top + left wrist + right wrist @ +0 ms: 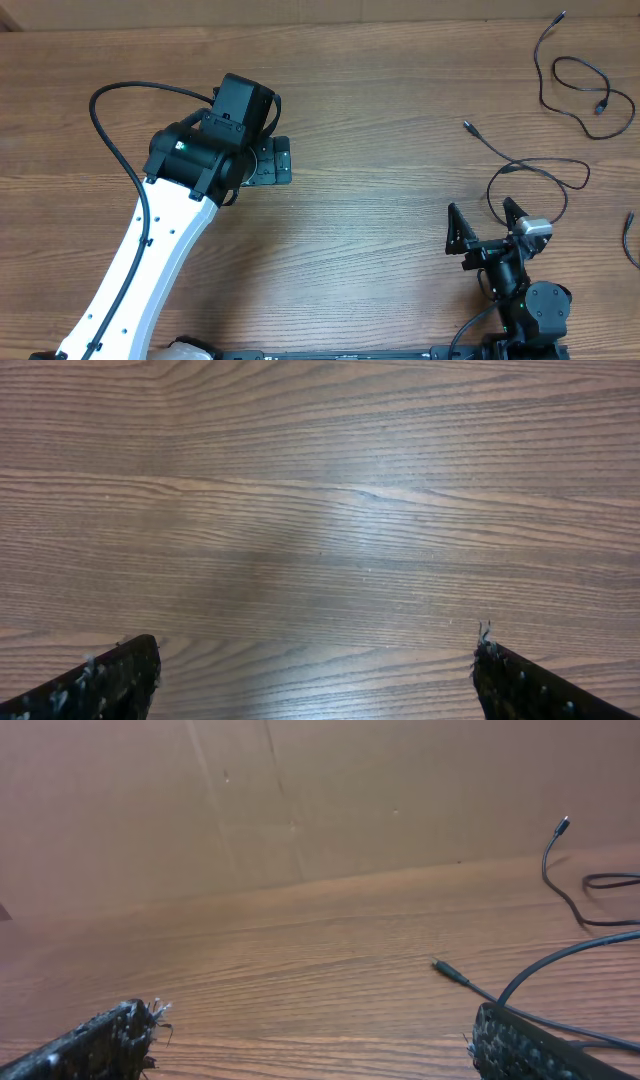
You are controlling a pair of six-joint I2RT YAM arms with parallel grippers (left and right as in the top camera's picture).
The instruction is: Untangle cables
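Item one, table (400, 250): brown wood-grain top, seen in part from overhead. Item two, left gripper (284, 162): I see it over the left half of the table, pointing mostly down; its wrist view shows both fingers (120, 678) spread wide with only bare wood between them, so it is released and carries nothing. Item three, right gripper (480, 212): raised over the near right of the table, jaws likewise spread apart, nothing clasped. Item four, first cable (540, 80): thin and black, in the far right corner, running from a small plug near the far edge down into an open loop; well apart from both grippers. Item five, second cable (490, 144): thin and black, its plug lying toward the middle of the right half, the cord running back into a loop just ahead of the right gripper; one strand comes down by the spread fingers, and I cannot tell whether it touches them. The right wrist view shows this plug (446, 969) flat on the wood. Item six, third cable (628, 240): a short black stretch at the right edge, beside the right gripper but apart from it.
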